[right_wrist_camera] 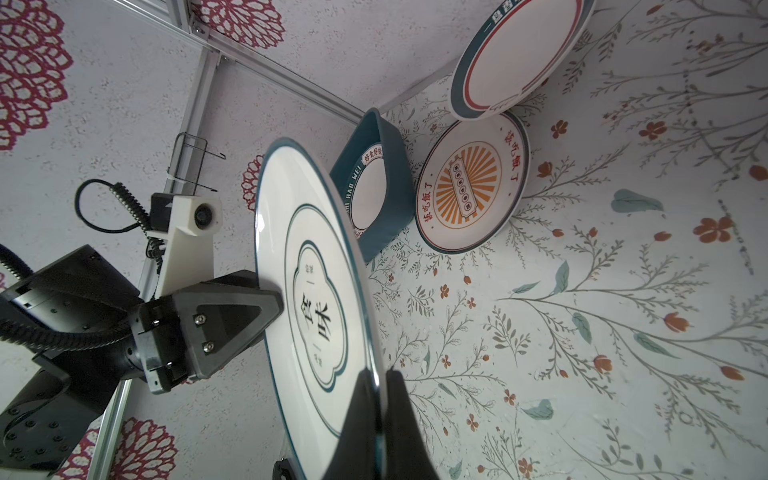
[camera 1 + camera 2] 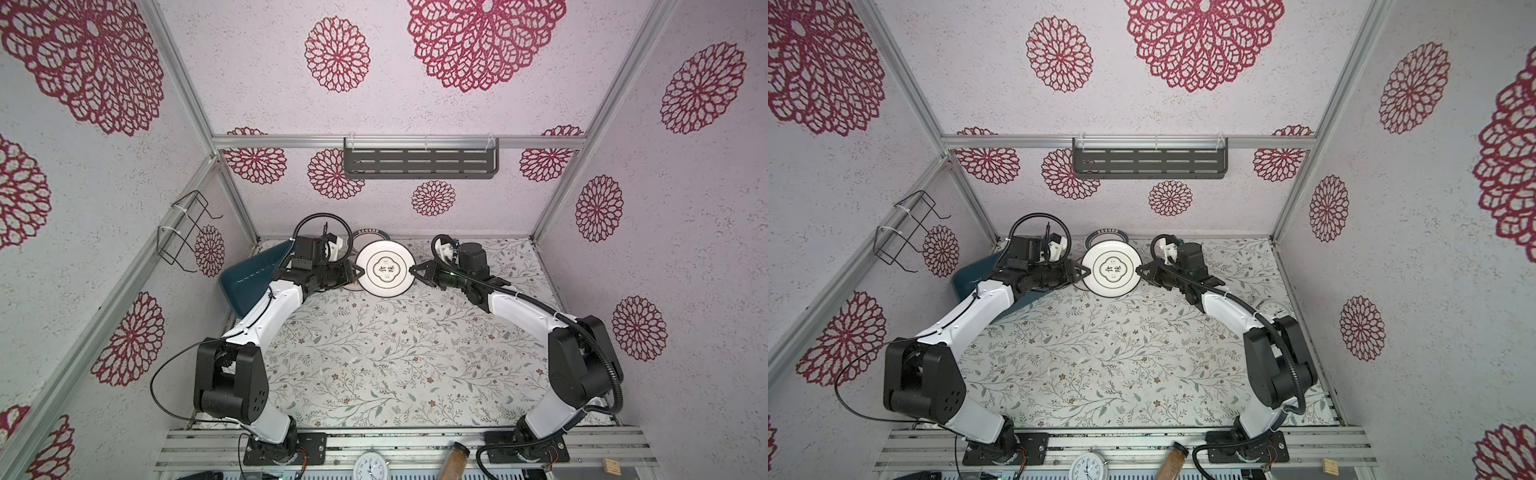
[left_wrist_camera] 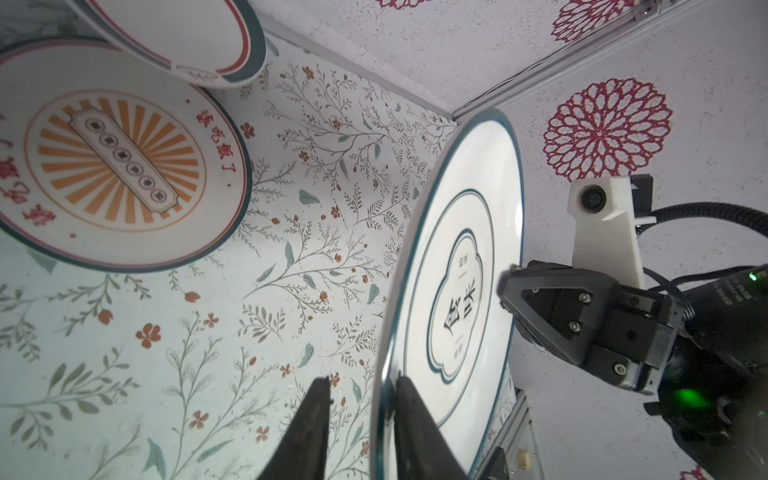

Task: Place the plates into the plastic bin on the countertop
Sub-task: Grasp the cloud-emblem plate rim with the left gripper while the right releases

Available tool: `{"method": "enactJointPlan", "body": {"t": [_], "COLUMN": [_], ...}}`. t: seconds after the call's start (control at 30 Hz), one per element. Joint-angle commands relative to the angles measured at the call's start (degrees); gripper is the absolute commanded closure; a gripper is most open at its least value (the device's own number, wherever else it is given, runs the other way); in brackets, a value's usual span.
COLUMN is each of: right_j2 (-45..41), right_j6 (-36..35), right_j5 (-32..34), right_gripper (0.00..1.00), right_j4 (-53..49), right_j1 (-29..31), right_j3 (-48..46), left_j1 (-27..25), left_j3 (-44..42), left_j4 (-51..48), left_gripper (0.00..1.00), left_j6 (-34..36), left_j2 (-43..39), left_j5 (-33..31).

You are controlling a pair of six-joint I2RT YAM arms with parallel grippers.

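- The held plate (image 2: 386, 270) (white, thin dark ring, lettered medallion) hangs tilted toward the front above the far middle of the worktop (image 2: 395, 353). It spans the gap between the two arms in both top views.
- The right gripper (image 1: 379, 374) has its jaws clamped shut on the plate's right rim.
- The left gripper (image 3: 361, 380) has its jaws astride the left rim. One finger lies on the printed face, while a sliver of worktop shows between the other finger and the underside, so I judge this is not a full grip yet.
- This looks like a hand-over, since the plastic bin (image 2: 245, 282) sits at the far left, on the left arm's side.
- To do it well, pinch the left jaws tight on the rim before the right jaws let go, and keep the plate steady.
- Then carry it left, high enough to clear the sunburst plate (image 1: 469, 191) lying just right of the bin, and lower it onto the lettered plate (image 1: 370, 183) inside.
- Hidden or unclear:
  - The left arm covers most of the bin in both top views, so its free room is unclear.
  - A teal-rimmed plate (image 1: 519, 58) at the far wall is cut off.
  - A round white object (image 2: 1273, 309) behind the right arm is too covered to name.
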Motion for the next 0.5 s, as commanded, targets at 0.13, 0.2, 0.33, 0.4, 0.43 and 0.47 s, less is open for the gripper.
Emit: {"method": "enactJointPlan", "body": {"t": [0.13,0.2,0.33,0.4,0.43,0.47], "right_j2": [0.9,0.9,1.0,0.7,0.4,0.0], "right_j6": [1.5,1.5,0.7,-0.1,-0.7,-1.5], "right_j5": [-2.5,-1.8,-1.2,-0.4,0.2,0.8], "right_gripper": [0.94,0.73,0.44,0.32,0.26,0.22], "right_j4": [5.3,6.4,7.1,6.4,5.7,5.1], "right_j1": [0.7,0.7,0.7,0.7,0.5,0.5], "right_j3": [4.4,4.0,4.0,4.3,4.4,4.5], "left_j1": [1.2,1.6,2.6,3.4,3.9,4.4], "left_j3": [-0.6,-0.7,-0.9,-1.0,-1.0,-1.0], "left_j4": [2.0,2.3,2.9,3.1,3.3,3.3], "left_gripper": [0.98,1.0,1.0,1.0,1.0,1.0], "left_j6": [-0.3,-0.8,-1.6,-1.9,-2.1,-2.3], "left_j2": [0.5,0.5,0.3,0.3,0.3,0.3], "left_j5": [1.9,2.3,3.1,3.1,3.2,3.2]}}
